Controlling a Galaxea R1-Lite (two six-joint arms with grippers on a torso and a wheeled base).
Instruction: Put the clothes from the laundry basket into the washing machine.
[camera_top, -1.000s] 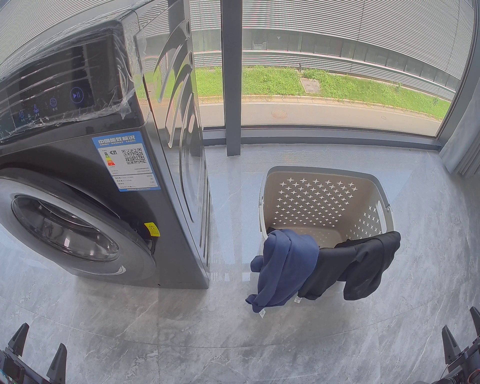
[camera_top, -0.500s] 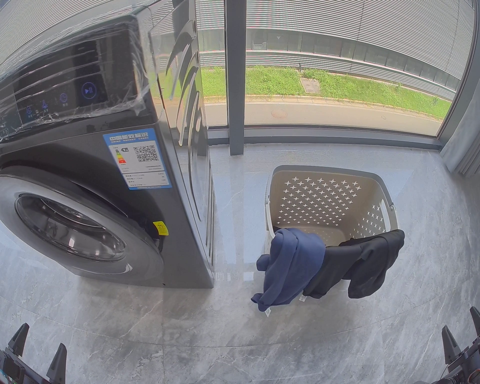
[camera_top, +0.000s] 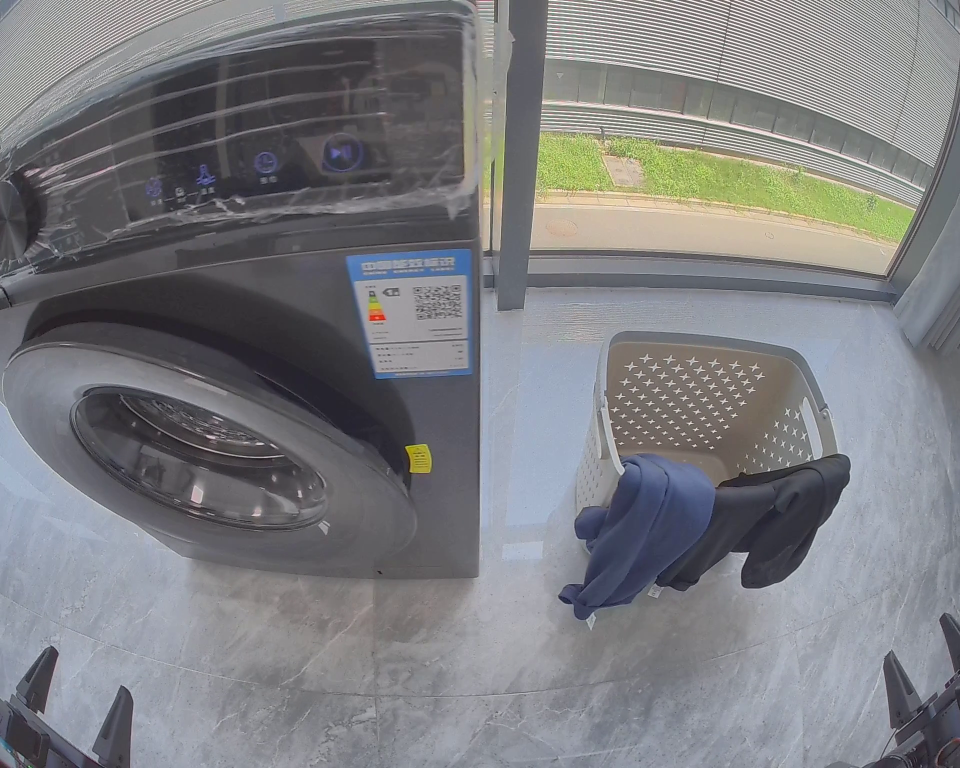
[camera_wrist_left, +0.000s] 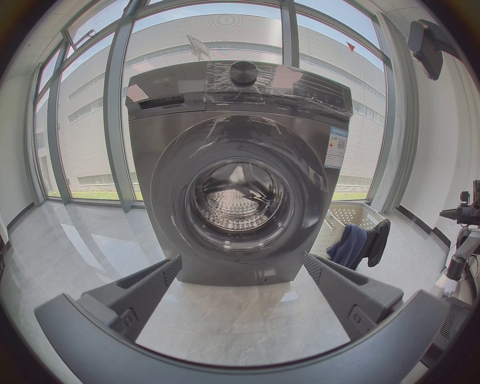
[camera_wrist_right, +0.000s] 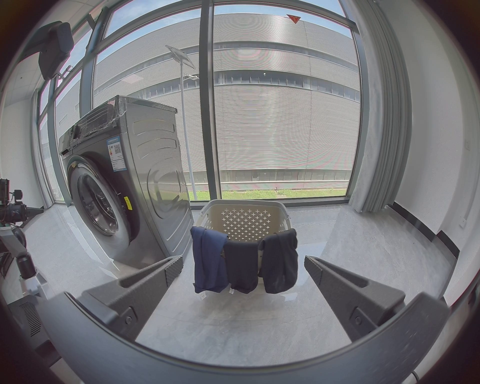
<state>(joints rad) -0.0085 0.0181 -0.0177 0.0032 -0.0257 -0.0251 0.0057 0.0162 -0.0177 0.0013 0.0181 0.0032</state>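
The left end effector (camera_top: 78, 700) and the right end effector (camera_top: 925, 670) sit low at the near edge of the floor, both spread wide and empty. The left one faces the washer (camera_top: 250, 300), the right one faces the basket (camera_top: 700, 340).

The clothes hang over the basket's near rim, just right of the washer. A blue garment (camera_top: 650, 530) is on the left, and dark cloth (camera_top: 770, 510) touches it on the right, most of it trailing outside the basket toward the floor.

The washer's round door (camera_top: 200, 460) looks shut, so a garment carried over now would likely meet glass. The garments overlap, so pulling the blue one may drag the dark cloth onto the floor or tip the light basket.

The draped clothes hide the basket's floor, so more clothes may lie inside. I cannot tell whether the dark cloth is one piece or two. No door handle is clear. The head view cuts off both end effectors.
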